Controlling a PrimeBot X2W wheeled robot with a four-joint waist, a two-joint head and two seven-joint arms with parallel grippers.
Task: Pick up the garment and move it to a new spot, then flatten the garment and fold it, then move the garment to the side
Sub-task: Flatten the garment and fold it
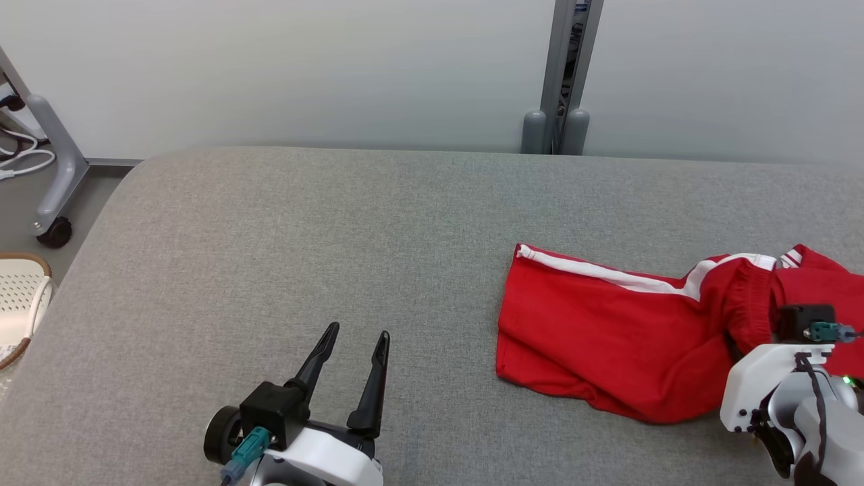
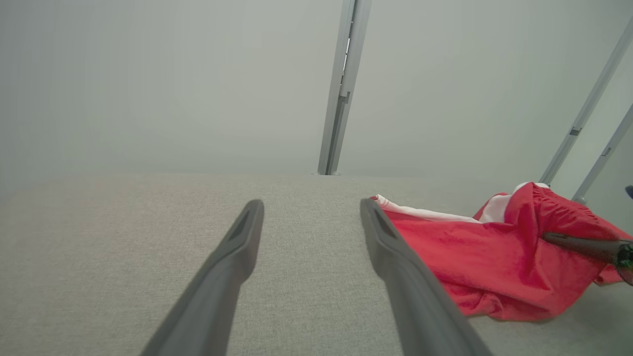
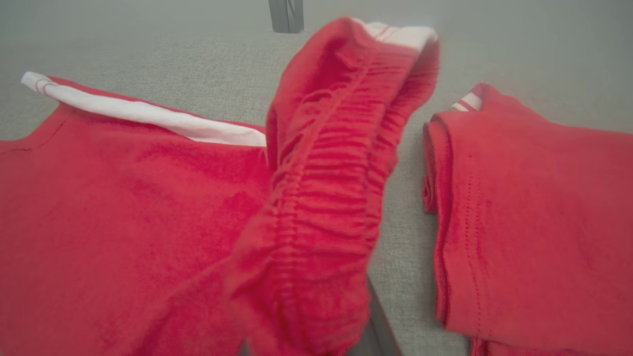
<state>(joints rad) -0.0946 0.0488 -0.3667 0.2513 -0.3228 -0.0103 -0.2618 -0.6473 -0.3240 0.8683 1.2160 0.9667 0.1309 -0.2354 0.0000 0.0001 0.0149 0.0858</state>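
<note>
1. Nearest the front edge of the grey fabric-covered table (image 1: pixel 270 236), the left gripper (image 1: pixel 358 331) hovers left of the table's middle. Its two dark fingers are spread wide with nothing between them, and they point toward the table's far edge.
2. Further toward the table's right, near its front edge, the right gripper (image 2: pixel 556 239) reaches in low over the surface from its pale forearm. Its fingers are closed on the gathered waistband (image 3: pixel 321 198), which stands in a lifted bunch above the table.
3. The red cotton shorts with white side stripes (image 1: pixel 607 324) lie on the table's right half, with their long axis running across it. One leg is spread flat toward the table's middle, and a separate folded red garment lies toward the table's right edge.
4. The right arm already has the shorts, while the left is well apart from them. A carry to a new spot would likely head over the table's bare left half, with the flat leg trailing behind.
</note>
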